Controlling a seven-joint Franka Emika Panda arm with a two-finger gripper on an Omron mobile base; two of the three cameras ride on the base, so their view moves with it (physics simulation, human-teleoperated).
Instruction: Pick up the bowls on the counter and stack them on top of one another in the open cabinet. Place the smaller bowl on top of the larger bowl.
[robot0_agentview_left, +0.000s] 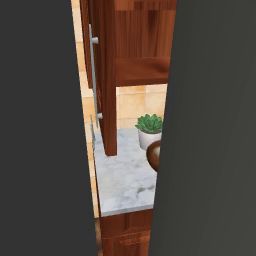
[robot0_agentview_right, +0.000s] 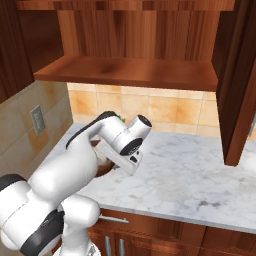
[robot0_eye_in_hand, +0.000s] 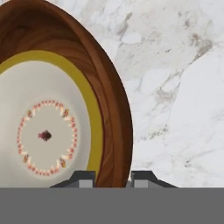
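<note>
Fingertips of the gripper (robot0_eye_in_hand: 112, 177) straddle the rim of a bowl (robot0_eye_in_hand: 65, 113), one inside, one outside; jaws narrowed on the rim, so it's gripping it. Bowl: glossy dark brown wood-look wall, mustard ring, pale cream base w/ small red dotted circle. It sits on the counter (robot0_eye_in_hand: 175, 87), white-grey veined marble, smooth. Counter fronts reddish-brown wood. Above it, the open cabinet (robot0_agentview_right: 130, 70): same wood, flat shelf. Tan tiled backsplash (robot0_agentview_right: 150, 107) behind. Potted succulent (robot0_agentview_left: 150, 129) in white pot near the wall, just behind the bowl.
</note>
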